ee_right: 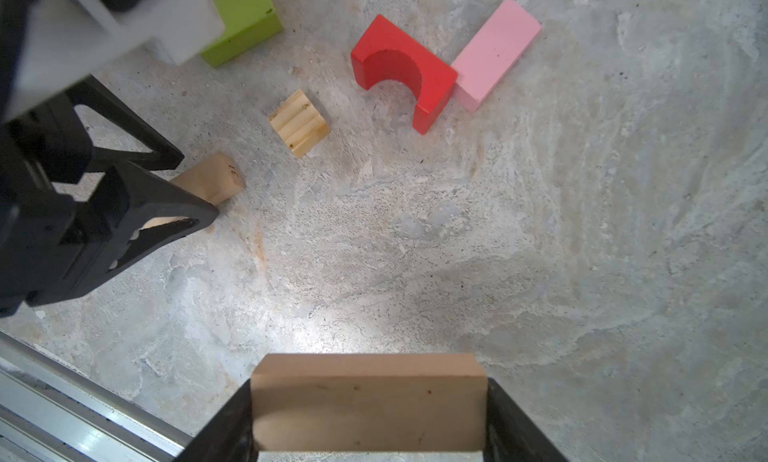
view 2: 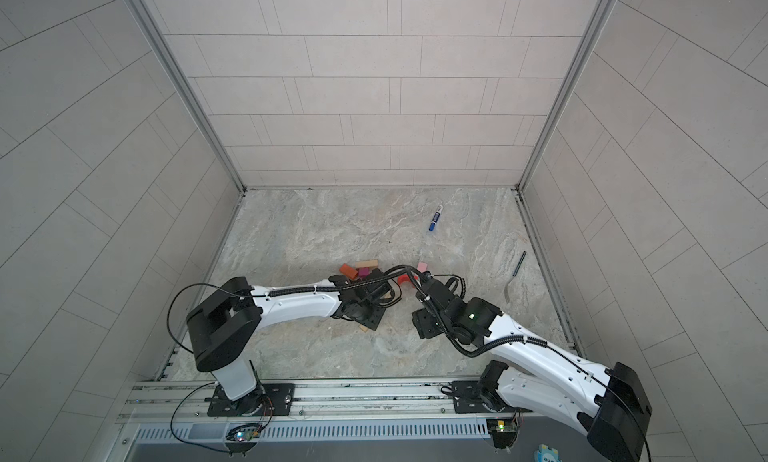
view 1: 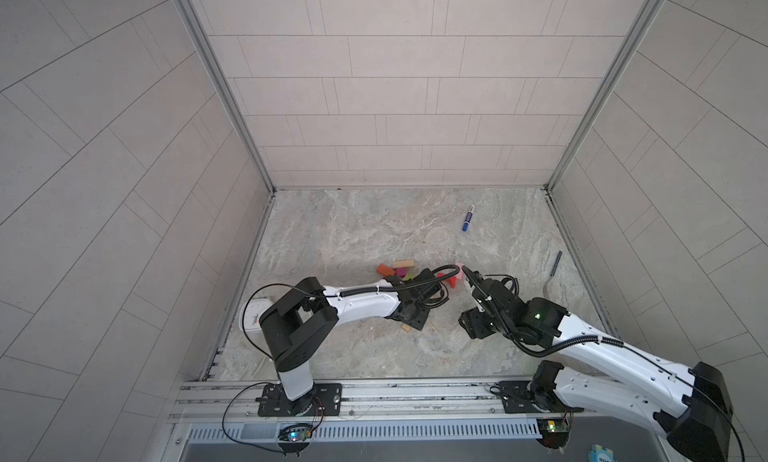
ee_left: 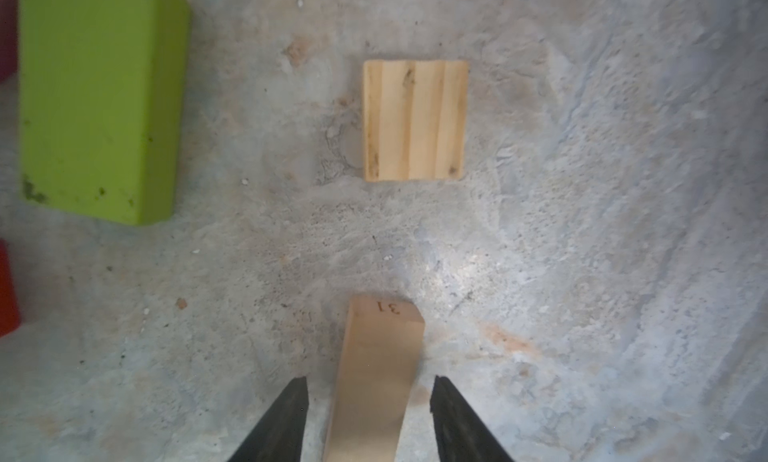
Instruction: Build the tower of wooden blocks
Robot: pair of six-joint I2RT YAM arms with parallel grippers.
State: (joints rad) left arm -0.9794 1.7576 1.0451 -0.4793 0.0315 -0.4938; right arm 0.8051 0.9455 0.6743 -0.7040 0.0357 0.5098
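Blocks (view 1: pixel 401 271) loose. Your right claw (ee_right: pixel 370 397) clamps wide plank (ee_right: pixel 369 414); left claw (ee_left: pixel 370 383) gapes astride numbered plank (ee_left: pixel 380 347), square block (ee_left: pixel 414 121) just beyond.

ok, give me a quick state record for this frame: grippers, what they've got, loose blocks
left gripper: open, jaws straddling numbered plank, gaps both sides
right gripper: shut on wide tan block
loose: square tan block, lime-green brick
touching: red arch, pink brick
off-task: blue marker, away from blocks
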